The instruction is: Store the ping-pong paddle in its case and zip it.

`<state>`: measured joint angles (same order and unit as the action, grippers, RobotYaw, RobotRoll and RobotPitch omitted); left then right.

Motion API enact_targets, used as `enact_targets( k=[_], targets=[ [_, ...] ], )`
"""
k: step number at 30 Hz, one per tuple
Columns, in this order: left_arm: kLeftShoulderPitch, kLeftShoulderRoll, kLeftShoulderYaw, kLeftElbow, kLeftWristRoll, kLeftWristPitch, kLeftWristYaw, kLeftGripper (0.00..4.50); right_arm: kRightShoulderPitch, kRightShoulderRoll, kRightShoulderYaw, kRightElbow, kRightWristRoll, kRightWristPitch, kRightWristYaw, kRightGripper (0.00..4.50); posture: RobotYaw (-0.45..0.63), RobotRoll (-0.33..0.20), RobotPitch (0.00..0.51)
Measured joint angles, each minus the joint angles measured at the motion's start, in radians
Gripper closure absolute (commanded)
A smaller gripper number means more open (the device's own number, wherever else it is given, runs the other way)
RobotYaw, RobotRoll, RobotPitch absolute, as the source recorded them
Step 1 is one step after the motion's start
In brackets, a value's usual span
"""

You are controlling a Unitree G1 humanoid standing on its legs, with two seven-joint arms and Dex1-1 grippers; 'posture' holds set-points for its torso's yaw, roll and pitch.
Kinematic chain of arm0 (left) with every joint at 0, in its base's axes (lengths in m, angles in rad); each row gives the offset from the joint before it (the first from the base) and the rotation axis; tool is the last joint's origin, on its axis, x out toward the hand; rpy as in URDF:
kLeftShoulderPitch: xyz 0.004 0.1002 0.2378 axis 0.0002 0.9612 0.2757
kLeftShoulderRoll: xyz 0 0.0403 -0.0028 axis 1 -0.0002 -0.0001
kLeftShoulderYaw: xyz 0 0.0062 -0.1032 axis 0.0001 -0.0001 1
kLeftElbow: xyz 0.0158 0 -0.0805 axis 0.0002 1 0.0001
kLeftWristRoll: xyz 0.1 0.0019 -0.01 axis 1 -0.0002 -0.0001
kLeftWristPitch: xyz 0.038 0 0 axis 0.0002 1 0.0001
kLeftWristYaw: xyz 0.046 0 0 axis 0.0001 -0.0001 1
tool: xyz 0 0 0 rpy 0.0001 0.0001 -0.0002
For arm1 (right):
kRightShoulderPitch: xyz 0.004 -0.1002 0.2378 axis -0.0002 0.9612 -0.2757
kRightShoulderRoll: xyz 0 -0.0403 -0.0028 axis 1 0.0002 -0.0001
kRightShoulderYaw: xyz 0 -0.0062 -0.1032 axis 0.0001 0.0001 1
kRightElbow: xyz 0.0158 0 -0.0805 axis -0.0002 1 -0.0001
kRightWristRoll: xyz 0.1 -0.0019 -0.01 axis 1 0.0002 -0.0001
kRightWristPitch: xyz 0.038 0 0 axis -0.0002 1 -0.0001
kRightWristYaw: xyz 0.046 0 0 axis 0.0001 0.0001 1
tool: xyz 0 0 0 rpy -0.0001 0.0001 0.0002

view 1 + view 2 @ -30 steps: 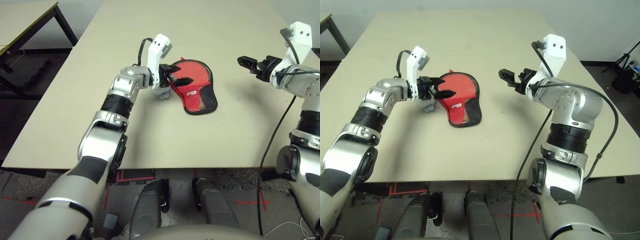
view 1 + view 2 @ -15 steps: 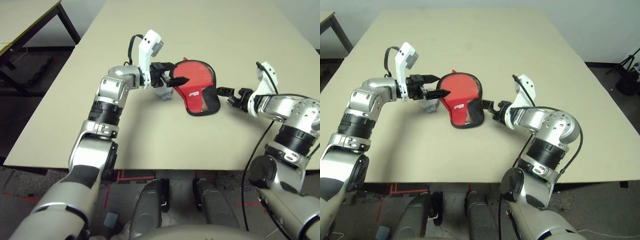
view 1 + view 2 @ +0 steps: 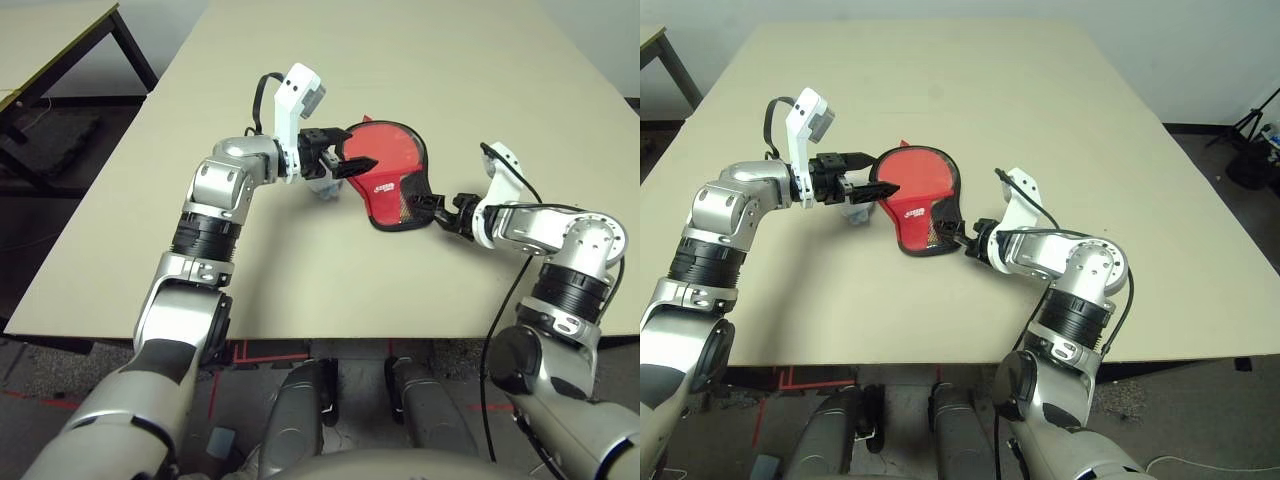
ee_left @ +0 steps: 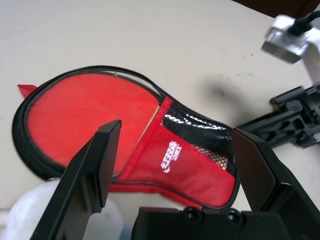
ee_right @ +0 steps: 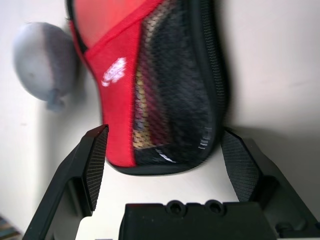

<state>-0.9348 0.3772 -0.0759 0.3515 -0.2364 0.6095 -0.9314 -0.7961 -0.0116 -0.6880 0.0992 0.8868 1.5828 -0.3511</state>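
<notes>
The red-and-black paddle-shaped fabric case (image 3: 390, 184) lies flat mid-table. The red rubber-faced ping-pong paddle (image 4: 90, 117) seems to sit inside it: red face under the open round part, wood handle just visible through the mesh at the narrow end. The zipper looks undone along the edge; I can't find the slider.

The left gripper (image 3: 352, 162) hovers over the round end, fingers apart, holding nothing. The right gripper (image 5: 170, 165) sits low at the narrow handle end, fingers spread either side of it, very close but not clamped as far as I can tell.

Risks:
- The case is loose on a smooth beige table (image 3: 450, 80). If the right fingers close off-centre or push forward, the case probably slides or spins and the paddle creeps out of the open side.
- Pinching mesh only (soft, thin) could give a slipping hold when the zip is pulled.
- A left-hand descent could snag the floppy lip and fold it over the zipper track.
- The small grey-white soft wad (image 5: 45, 62) touches, or nearly touches, the case's edge by the left gripper; bumping it could shove it under the flap.

Counts: one case, one paddle, one wad, two grippers, one table in use (a second table corner (image 3: 60, 35) shows far left).
</notes>
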Motion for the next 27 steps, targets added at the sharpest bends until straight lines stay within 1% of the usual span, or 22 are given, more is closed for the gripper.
enact_targets(
  k=[2, 5, 8, 12, 14, 19, 20, 21, 23, 26, 27],
  targets=[
    [0.000, -0.001, 0.000, 0.000, -0.002, 0.001, 0.003, 0.00, -0.034, 0.039, -0.047, 0.035, -0.023, -0.001, -0.007, 0.03, 0.02, 0.000, 0.176],
    [0.000, -0.003, 0.000, 0.000, -0.005, 0.000, 0.007, 0.00, -0.067, 0.065, -0.078, 0.077, -0.049, -0.017, -0.009, 0.03, 0.03, 0.000, 0.175],
    [0.000, -0.003, 0.000, 0.000, -0.007, 0.000, 0.011, 0.00, -0.082, 0.070, -0.089, 0.113, -0.071, -0.049, -0.003, 0.56, 0.03, 0.000, 0.175],
    [0.000, -0.003, 0.000, 0.000, -0.010, 0.000, 0.012, 0.00, -0.081, 0.069, -0.091, 0.139, -0.100, -0.098, -0.004, 1.82, 0.03, 0.000, 0.175],
    [0.000, -0.002, 0.000, 0.000, -0.010, 0.000, 0.013, 0.00, -0.076, 0.067, -0.092, 0.139, -0.112, -0.104, -0.004, 2.37, 0.03, 0.000, 0.176],
    [0.000, -0.001, 0.000, 0.000, -0.010, 0.000, 0.014, 0.00, -0.058, 0.071, -0.116, 0.075, -0.113, -0.037, -0.004, 3.95, 0.01, 0.000, 0.175],
    [0.000, -0.002, 0.000, 0.001, -0.010, -0.001, 0.016, 0.00, -0.045, 0.072, -0.117, 0.047, -0.099, -0.018, -0.005, 4.28, 0.01, 0.000, 0.174],
    [0.000, -0.002, 0.000, 0.003, -0.010, -0.003, 0.017, 0.00, -0.028, 0.071, -0.113, 0.024, -0.080, -0.010, -0.008, 4.48, 0.01, 0.000, 0.173],
    [0.000, -0.002, 0.000, 0.009, -0.010, -0.007, 0.020, 0.00, 0.028, 0.068, -0.095, -0.018, -0.015, -0.009, -0.030, 4.49, 0.01, 0.000, 0.173],
    [-0.002, -0.006, 0.000, 0.021, -0.010, -0.015, 0.021, 0.00, 0.143, 0.025, -0.006, -0.072, 0.183, -0.014, -0.095, 4.49, 0.00, 0.000, 0.172],
    [-0.004, -0.009, -0.002, 0.024, -0.010, -0.019, 0.020, 0.00, 0.201, -0.016, 0.049, -0.091, 0.301, -0.016, -0.133, 4.49, 0.00, 0.000, 0.172]
  ],
)
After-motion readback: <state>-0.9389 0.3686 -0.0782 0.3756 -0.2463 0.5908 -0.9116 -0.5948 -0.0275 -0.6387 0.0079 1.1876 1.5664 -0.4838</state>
